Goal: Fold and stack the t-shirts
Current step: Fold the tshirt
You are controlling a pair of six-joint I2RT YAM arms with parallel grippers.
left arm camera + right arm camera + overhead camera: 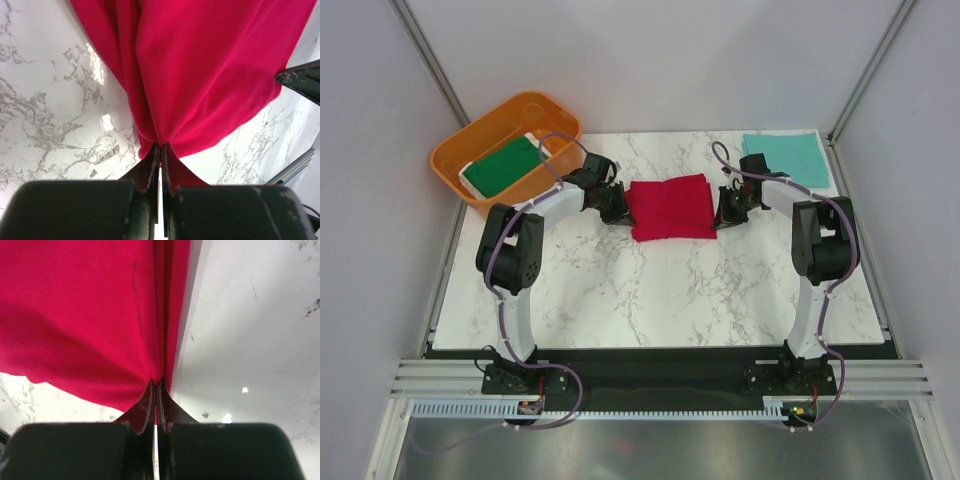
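The red t-shirt (670, 207) lies spread between the two claws on the marble counter (620, 290). The left claw (160, 150) is pressed together on its left edge and the right claw (155, 387) is pinching its right edge, the cloth gathering into creases at each grip. Beyond the left claw and off to its left, an orange tub (470, 140) sits on the far corner, and a dark green t-shirt (505, 165) with a white edge lies inside it, crossed by that arm's cable. Beyond the right claw and to its right, a teal t-shirt (785, 158) lies flat. That makes three shirts, one of each colour, one tub and two claws. Both wrist views cut the red cloth off at the frame, its layers cannot be counted, and the pinched edges are hidden between the fingers.
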